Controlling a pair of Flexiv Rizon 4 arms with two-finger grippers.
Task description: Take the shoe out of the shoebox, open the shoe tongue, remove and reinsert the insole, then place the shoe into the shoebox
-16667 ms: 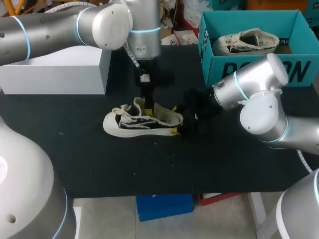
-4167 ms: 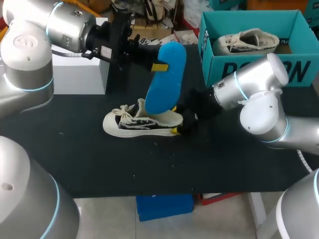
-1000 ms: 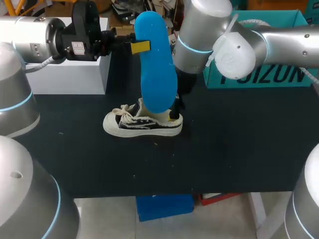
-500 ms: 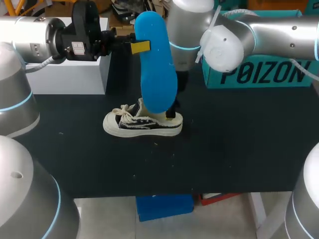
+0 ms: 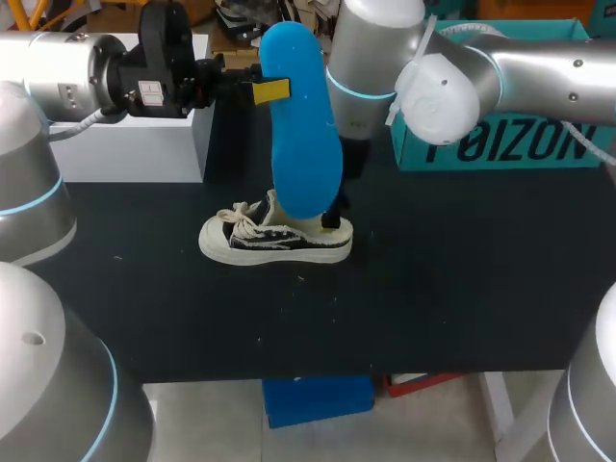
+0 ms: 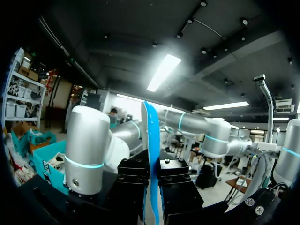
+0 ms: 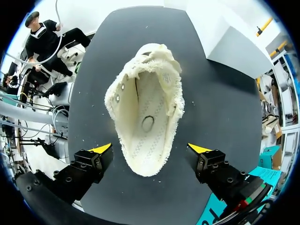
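Note:
A black-and-cream shoe [image 5: 274, 236] lies on its sole on the black table, toe to the left. My left gripper [image 5: 258, 90] is shut on a blue insole [image 5: 300, 135] that hangs upright, its lower end well above the shoe. In the left wrist view the insole [image 6: 151, 140] shows edge-on between the black fingers [image 6: 136, 171]. My right gripper [image 7: 150, 149] hangs open straight above the shoe [image 7: 145, 108], its yellow tips on either side of the heel and apart from it. The right arm hides most of the teal shoebox [image 5: 500, 144].
A white box [image 5: 106, 144] stands at the back left of the table, behind my left arm. The shoebox is at the back right. Bare black table [image 5: 433, 289] lies in front of and to the right of the shoe.
My right arm has shifted a little above the shoe's heel, its gripper still open. The left arm has risen and now holds the insole upright.

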